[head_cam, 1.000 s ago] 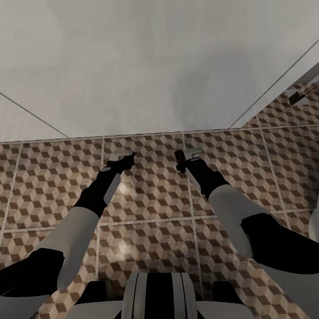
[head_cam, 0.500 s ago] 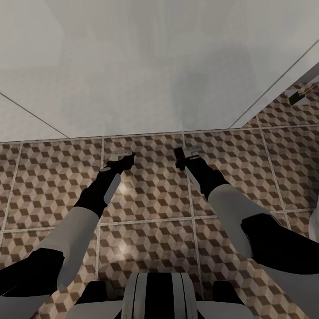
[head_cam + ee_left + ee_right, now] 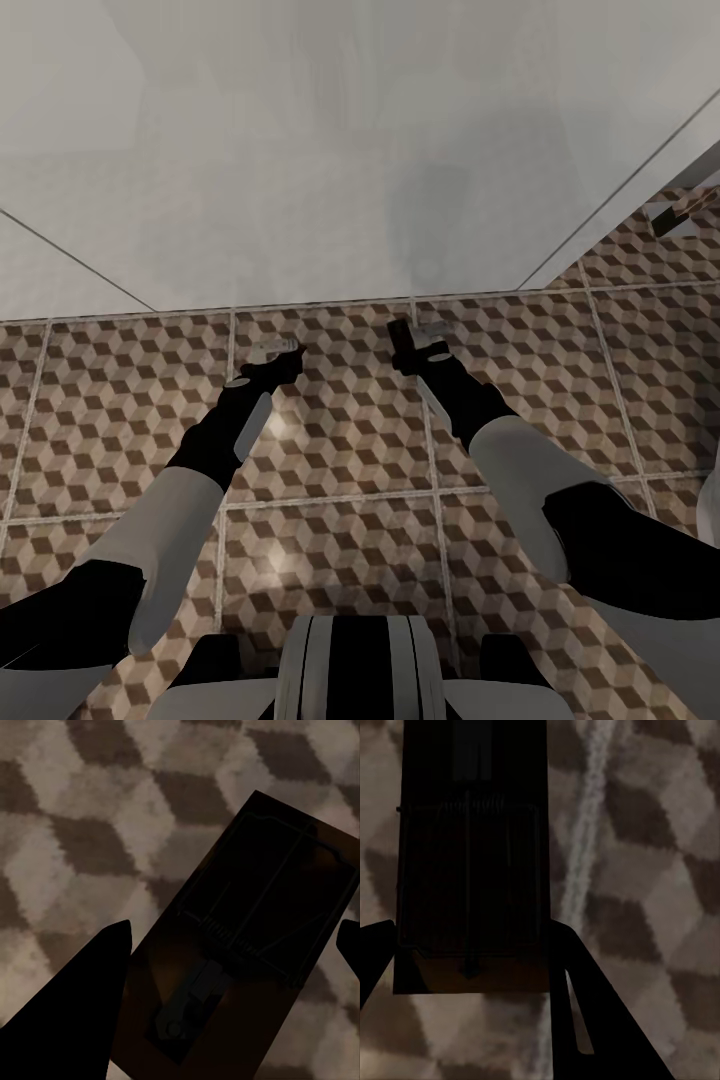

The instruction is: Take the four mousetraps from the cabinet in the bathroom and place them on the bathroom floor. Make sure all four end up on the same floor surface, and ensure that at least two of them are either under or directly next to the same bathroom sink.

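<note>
We look down from our head over both our arms, which reach forward and low above the bathroom floor (image 3: 340,440), a surface of large square tiles printed with brown, beige and white cubes and divided by pale grout lines. Ahead, the tiles meet the pale front of a cabinet. Our left gripper (image 3: 277,352) hangs close to the tiles near that cabinet. Seen from the left wrist, a small brown wooden mousetrap (image 3: 247,937) with dark wire parts lies between its two dark fingers (image 3: 67,1012), one on each side of the board; the fingers look spread about it, and we cannot tell whether they touch it. Our right gripper (image 3: 418,340) sits just beside a grout line, a little nearer the cabinet. From the right wrist, a second mousetrap (image 3: 472,862) lies lengthwise between its fingers (image 3: 600,1020), with the pale grout line running alongside; here too the fingers flank the board and contact is unclear. At the far right of the head view, a small brown object (image 3: 680,212) rests on the tiles, too small to identify.
</note>
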### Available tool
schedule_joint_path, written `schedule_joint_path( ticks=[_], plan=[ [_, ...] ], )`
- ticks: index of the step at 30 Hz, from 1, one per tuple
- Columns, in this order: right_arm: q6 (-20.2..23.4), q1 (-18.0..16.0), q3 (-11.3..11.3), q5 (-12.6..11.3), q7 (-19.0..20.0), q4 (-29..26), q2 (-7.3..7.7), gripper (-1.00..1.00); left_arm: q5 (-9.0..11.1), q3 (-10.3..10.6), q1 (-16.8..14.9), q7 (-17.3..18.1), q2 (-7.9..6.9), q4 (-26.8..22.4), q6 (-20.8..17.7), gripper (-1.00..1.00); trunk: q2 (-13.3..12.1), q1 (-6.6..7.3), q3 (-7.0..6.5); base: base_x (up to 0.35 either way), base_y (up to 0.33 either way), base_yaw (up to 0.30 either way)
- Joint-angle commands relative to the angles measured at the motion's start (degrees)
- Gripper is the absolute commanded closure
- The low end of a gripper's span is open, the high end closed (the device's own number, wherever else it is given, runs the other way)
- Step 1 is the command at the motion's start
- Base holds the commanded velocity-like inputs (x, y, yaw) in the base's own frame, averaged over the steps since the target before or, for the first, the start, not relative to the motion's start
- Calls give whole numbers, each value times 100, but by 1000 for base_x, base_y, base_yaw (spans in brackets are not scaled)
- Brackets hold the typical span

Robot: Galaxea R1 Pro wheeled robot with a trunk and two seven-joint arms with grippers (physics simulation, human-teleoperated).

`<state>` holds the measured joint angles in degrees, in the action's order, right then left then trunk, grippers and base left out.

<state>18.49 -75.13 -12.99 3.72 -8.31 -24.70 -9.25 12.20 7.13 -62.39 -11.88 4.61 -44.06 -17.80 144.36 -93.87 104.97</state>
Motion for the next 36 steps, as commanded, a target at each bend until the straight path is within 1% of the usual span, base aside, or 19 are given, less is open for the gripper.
schedule_joint_path(
  ticks=[1, 8, 16, 23, 32, 36],
  plan=[
    [40, -1, -29, 24, -14, -9, 4, 100, 61, 24, -1, -52, -4, -8, -22, 100, 1, 1, 3, 0, 0, 0],
    [67, -1, -21, 28, -19, 54, 10, 100, 57, 25, -1, -52, -4, -13, -22, 100, 1, 1, 3, 0, 0, 0],
    [311, -3, 5, 33, -30, 129, 19, 100, 63, 25, -1, -52, -4, -27, -22, 100, 1, 1, 3, 0, 0, 0],
    [337, -9, 7, 33, -31, 132, 20, 100, 63, 25, -1, -29, -10, -52, -22, 100, 1, 1, 3, 0, 0, 0],
    [318, -4, 7, 25, -26, 124, 10, 100, 63, 39, -1, -25, -20, -201, -30, 100, 1, 1, 3, 0, 0, 0],
    [304, -2, 7, 24, -18, 114, 11, 100, 61, 52, -1, -31, -23, -342, -32, 100, 1, 1, 3, 0, 0, 0]
  ],
)
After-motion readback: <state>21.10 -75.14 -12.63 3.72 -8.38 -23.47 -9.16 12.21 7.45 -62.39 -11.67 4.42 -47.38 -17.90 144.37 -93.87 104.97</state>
